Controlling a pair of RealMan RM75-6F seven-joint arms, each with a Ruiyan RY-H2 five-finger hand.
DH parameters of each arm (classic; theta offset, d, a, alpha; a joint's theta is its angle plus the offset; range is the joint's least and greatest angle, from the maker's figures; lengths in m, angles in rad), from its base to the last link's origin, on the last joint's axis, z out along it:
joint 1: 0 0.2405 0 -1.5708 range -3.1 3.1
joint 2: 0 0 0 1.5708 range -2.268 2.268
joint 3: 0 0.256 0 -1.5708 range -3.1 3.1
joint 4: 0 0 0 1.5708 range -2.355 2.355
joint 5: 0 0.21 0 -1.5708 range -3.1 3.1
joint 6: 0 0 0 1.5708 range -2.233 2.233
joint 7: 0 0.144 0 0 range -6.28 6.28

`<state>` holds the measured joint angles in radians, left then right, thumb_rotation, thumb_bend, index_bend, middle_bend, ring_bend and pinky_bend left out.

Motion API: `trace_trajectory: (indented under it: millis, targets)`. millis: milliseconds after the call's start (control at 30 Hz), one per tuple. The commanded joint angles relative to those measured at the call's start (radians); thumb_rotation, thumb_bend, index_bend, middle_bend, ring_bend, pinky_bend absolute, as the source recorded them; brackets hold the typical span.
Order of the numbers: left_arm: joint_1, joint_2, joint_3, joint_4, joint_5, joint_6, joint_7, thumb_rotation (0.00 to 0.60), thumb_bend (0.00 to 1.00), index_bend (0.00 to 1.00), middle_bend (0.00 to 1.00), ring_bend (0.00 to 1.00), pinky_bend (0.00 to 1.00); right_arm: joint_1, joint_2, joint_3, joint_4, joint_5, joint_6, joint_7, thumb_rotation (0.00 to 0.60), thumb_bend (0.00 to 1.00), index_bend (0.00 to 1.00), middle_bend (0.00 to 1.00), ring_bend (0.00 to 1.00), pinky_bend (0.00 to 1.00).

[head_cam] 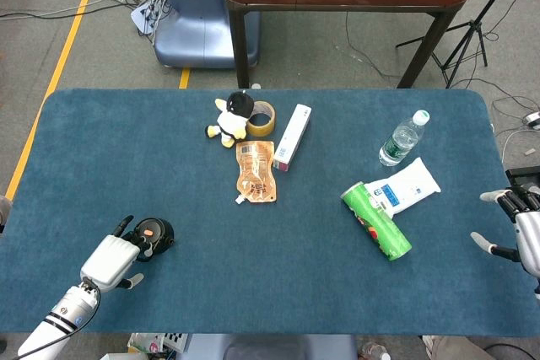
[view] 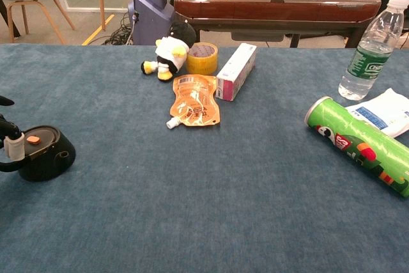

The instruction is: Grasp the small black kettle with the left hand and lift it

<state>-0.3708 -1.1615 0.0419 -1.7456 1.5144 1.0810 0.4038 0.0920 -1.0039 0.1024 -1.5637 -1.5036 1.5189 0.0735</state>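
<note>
The small black kettle [head_cam: 153,231] with an orange dot on its lid stands on the blue table cloth [head_cam: 253,267] near the front left. In the chest view the kettle [view: 43,151] is at the left edge with its handle pointing left. My left hand [head_cam: 114,259] lies low just left of it, and its fingers [view: 14,147] touch the handle side and the lid's edge. The frames do not show whether they close around the handle. At the right table edge my right hand [head_cam: 521,229] hovers with fingers spread, holding nothing.
A green chip can [head_cam: 376,221] lies right of centre beside a white wipes pack [head_cam: 407,186] and a water bottle [head_cam: 402,138]. An orange pouch [head_cam: 255,171], a long box [head_cam: 292,137], a plush toy [head_cam: 229,118] and a tape roll [head_cam: 261,119] sit at the far middle.
</note>
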Motion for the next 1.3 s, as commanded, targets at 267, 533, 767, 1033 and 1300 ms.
trace_trajectory:
  millis: [267, 533, 767, 1033, 1300]
  targets:
    - [-0.002, -0.006, 0.001, 0.005, -0.017, 0.005, 0.010, 0.537, 0.21, 0.42, 0.41, 0.30, 0.00, -0.007, -0.003, -0.004, 0.006, 0.004, 0.001, 0.007, 0.600, 0.12, 0.35, 0.37, 0.24, 0.28]
    - [-0.008, -0.009, 0.006, 0.003, -0.041, -0.007, 0.025, 0.538, 0.21, 0.42, 0.41, 0.30, 0.00, -0.011, -0.004, -0.006, 0.010, 0.007, 0.000, 0.010, 0.600, 0.12, 0.35, 0.37, 0.24, 0.28]
    - [-0.011, -0.012, 0.012, 0.002, -0.056, -0.017, 0.035, 0.539, 0.21, 0.42, 0.41, 0.31, 0.00, -0.012, -0.005, -0.008, 0.011, 0.008, -0.005, 0.011, 0.600, 0.12, 0.35, 0.37, 0.24, 0.28]
    - [-0.019, -0.012, 0.015, -0.003, -0.070, -0.027, 0.046, 0.537, 0.21, 0.43, 0.42, 0.31, 0.00, -0.015, -0.006, -0.008, 0.012, 0.012, -0.007, 0.013, 0.600, 0.12, 0.35, 0.37, 0.24, 0.28]
    - [-0.026, -0.011, 0.019, -0.009, -0.081, -0.035, 0.057, 0.537, 0.21, 0.45, 0.45, 0.34, 0.00, -0.019, -0.008, -0.008, 0.014, 0.015, -0.006, 0.017, 0.600, 0.11, 0.35, 0.37, 0.24, 0.28]
